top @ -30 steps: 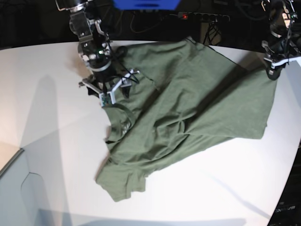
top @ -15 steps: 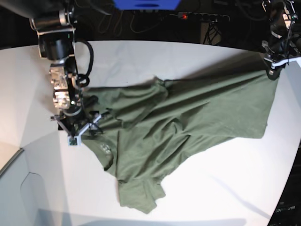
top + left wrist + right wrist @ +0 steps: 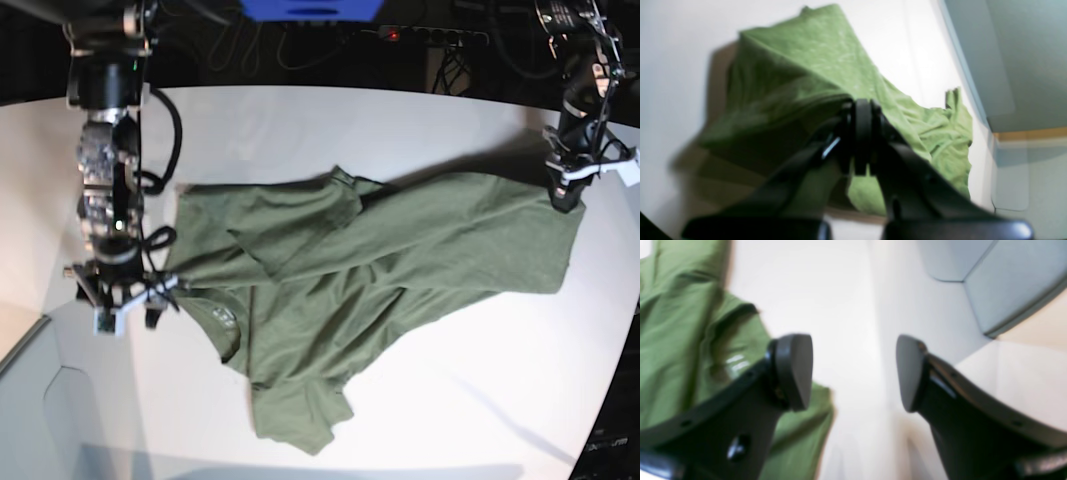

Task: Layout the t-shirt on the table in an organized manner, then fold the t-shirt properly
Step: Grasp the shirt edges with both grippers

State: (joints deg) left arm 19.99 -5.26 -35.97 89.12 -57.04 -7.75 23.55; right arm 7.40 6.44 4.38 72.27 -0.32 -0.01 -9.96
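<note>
The olive-green t-shirt (image 3: 380, 260) lies wrinkled across the white table (image 3: 400, 130), stretched from left to right, with a sleeve pointing toward the front. My left gripper (image 3: 566, 197) is at the shirt's far right corner, shut on the fabric. In the left wrist view the t-shirt (image 3: 800, 66) drapes away from the shut left gripper (image 3: 863, 140). My right gripper (image 3: 125, 305) stands open just left of the shirt's collar side. In the right wrist view only bare table shows between the fingers of the right gripper (image 3: 855, 373), with the t-shirt (image 3: 680, 323) behind the left finger.
A grey-white box corner (image 3: 30, 400) sits at the front left, close to my right gripper. The table's curved edge (image 3: 610, 400) runs down the right side. A power strip (image 3: 430, 37) and cables lie behind the table in the dark.
My right arm swept left and toward the front, and the shirt's collar side went with it, pulling the fabric out flatter. The left gripper shifted slightly inward, still holding its corner.
</note>
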